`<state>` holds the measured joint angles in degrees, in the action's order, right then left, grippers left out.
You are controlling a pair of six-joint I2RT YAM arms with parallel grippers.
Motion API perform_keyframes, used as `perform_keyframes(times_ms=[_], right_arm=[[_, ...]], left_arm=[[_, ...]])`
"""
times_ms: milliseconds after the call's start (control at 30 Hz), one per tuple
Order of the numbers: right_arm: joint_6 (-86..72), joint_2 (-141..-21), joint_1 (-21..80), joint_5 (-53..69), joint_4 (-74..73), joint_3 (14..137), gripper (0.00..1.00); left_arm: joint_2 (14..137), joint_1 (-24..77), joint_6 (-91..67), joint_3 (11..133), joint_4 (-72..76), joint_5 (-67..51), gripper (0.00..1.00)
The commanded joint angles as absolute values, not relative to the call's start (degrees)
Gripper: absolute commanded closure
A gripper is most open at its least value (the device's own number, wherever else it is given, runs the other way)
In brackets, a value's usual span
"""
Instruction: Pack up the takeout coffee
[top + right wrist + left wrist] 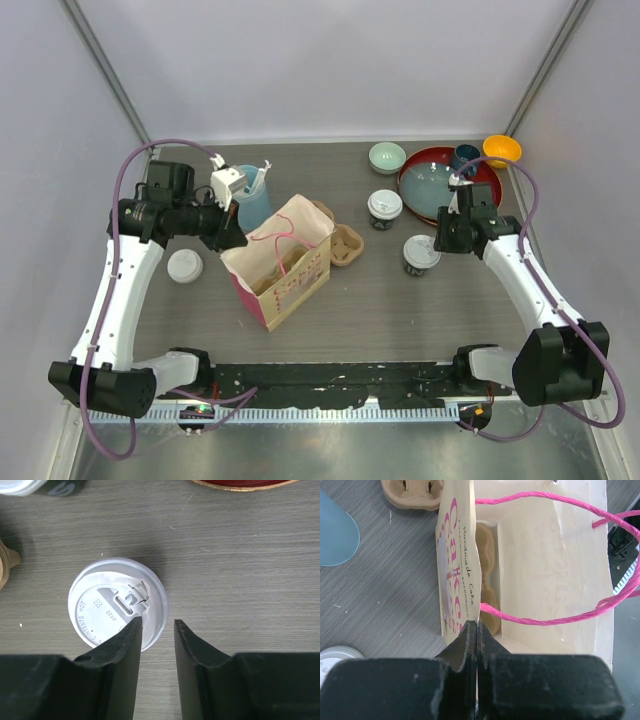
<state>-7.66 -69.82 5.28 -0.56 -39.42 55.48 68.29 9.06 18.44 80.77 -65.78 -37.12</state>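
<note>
Two black coffee cups with white sip lids stand right of centre, one farther back (pixel 384 207) and one nearer (pixel 421 253). My right gripper (pixel 446 240) is open just right of the near cup. In the right wrist view it hovers (pixel 156 625) over the right rim of that cup's lid (pixel 112 602). The far cup shows at that view's top left (pixel 30 486). A paper bag with pink handles (pixel 285 258) stands open at centre. My left gripper (pixel 233 234) is shut on its rim (pixel 476 627). A cardboard carrier (pixel 486 570) lies inside the bag.
Another cardboard carrier (pixel 346 245) lies right of the bag. A loose white lid lies at left. A light-blue cup of utensils (pixel 251 196) is behind the bag. A red plate (pixel 418 188), dark-blue mug (pixel 465 157), orange bowl (pixel 501 150) and pale green bowl (pixel 387 157) sit back right.
</note>
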Motion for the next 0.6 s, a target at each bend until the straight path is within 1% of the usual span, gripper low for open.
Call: perform_keyframes(times_ms=[0,33,100,200,233,567], right_arm=[[-7.7,-71.3,5.4,0.3,-38.3,55.0,0.64],[-7.8,-71.2,5.4,-1.7,-38.4,55.1,0.64],[-7.8,-70.9,5.3,-1.6,-38.1,55.1,0.65],[-7.9,-71.0,5.4,-1.2,-37.7,55.0,0.69],[-7.7,-71.4,5.4,-1.3,-37.6,55.0,0.72],[-6.6,-74.5,6.9,-1.8,-38.1,55.9,0.73]], left_arm=[[67.7,9.4,19.0,82.9,-66.8,-37.8,1.0],[67.6,9.4,19.0,83.1,-66.9,-37.7,1.0],[67.5,9.4,19.2,83.3,-67.1,-37.9,1.0],[67.6,9.4,19.2,83.3,-67.0,-37.9,1.0],[67.7,9.4,19.2,83.1,-67.1,-37.9,1.0],[67.7,9.4,19.2,82.6,-66.6,-37.5,1.0]])
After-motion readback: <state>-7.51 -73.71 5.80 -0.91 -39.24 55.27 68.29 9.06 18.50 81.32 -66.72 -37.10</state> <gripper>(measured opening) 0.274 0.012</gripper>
